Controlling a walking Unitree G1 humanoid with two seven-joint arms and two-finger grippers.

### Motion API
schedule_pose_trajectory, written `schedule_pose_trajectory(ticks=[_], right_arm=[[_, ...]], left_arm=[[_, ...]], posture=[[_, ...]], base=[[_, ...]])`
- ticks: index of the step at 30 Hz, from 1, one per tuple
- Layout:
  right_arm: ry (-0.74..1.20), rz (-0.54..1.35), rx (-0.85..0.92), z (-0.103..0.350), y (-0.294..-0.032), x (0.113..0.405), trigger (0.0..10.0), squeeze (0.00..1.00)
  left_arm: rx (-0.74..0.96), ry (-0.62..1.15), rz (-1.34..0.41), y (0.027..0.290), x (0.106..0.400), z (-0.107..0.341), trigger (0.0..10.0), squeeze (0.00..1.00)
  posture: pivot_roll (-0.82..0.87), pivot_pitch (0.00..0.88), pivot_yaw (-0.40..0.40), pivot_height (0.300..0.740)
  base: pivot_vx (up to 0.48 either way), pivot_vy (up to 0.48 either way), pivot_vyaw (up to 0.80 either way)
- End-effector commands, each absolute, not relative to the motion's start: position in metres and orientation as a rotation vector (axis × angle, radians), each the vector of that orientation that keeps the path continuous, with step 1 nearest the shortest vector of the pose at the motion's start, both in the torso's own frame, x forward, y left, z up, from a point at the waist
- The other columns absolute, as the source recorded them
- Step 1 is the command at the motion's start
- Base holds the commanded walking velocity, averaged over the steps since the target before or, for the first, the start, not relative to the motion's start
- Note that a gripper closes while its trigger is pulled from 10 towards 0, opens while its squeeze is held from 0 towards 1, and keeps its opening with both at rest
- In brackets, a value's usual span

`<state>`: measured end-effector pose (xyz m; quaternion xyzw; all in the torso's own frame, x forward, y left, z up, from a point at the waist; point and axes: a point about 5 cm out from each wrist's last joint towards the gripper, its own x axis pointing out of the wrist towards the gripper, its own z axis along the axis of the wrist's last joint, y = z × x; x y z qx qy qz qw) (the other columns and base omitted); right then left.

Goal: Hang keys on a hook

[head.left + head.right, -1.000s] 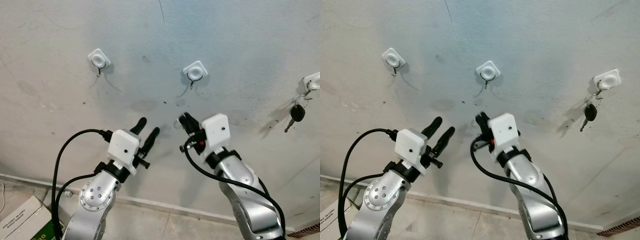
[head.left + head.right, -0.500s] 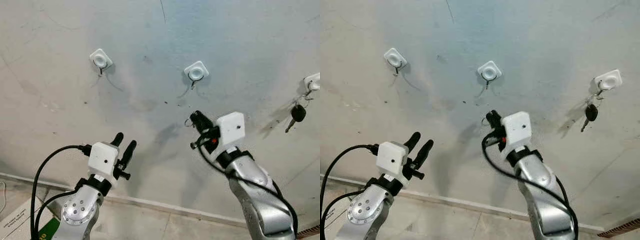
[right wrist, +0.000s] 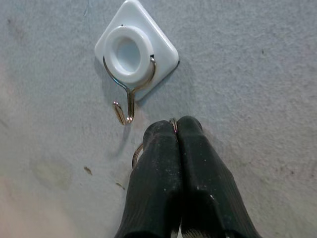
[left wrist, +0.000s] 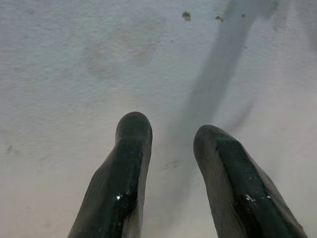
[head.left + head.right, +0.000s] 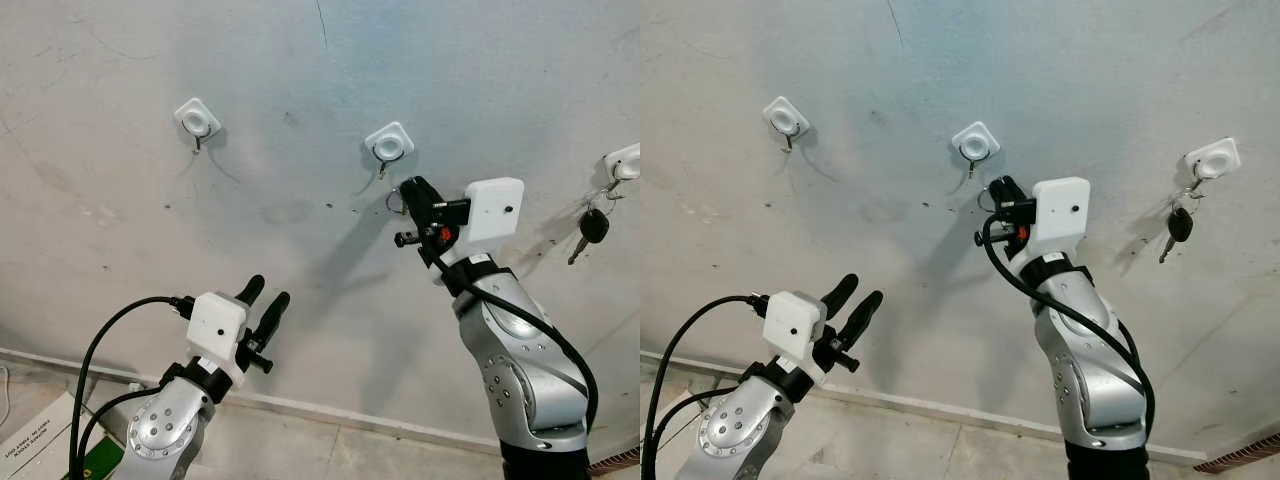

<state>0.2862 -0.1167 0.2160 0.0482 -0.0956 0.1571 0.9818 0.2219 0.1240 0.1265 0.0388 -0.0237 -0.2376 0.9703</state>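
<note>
Three white hooks are stuck on the grey wall. My right gripper (image 5: 412,190) is raised just below and right of the middle hook (image 5: 388,146). In the right wrist view its fingers (image 3: 163,148) are pressed together on a thin metal key ring (image 3: 136,153), a short way under the hook's wire curl (image 3: 124,113) and not on it. The keys themselves are hidden behind the fingers. My left gripper (image 5: 265,292) is low on the left, open and holding nothing, pointing at bare wall (image 4: 124,59).
The left hook (image 5: 197,118) is bare. The right hook (image 5: 625,163) carries a black-headed key (image 5: 592,228). A baseboard runs along the floor below, and a cardboard box (image 5: 40,440) lies at the lower left. A black cable (image 5: 110,350) loops off the left arm.
My right gripper has risen and moved right, from well below the middle hook to just under it. The left arm has dropped and pulled back to the left.
</note>
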Motion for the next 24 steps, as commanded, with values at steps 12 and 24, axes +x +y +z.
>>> schedule_pose_trajectory(ticks=[12, 24], right_arm=[[-0.24, 0.347, 0.141, 0.238, -0.111, 0.284, 10.0, 0.0], [-0.237, 0.391, 0.153, 0.239, -0.116, 0.275, 10.0, 0.0]], left_arm=[[0.058, -0.112, -0.698, 0.104, 0.226, 0.142, 10.0, 0.0], [0.036, -0.111, -0.715, 0.099, 0.228, 0.142, 10.0, 0.0]], posture=[[-0.04, 0.069, 0.006, 0.74], [-0.05, 0.076, 0.011, 0.74]], base=[[0.0, 0.0, 0.0], [0.0, 0.0, 0.0]])
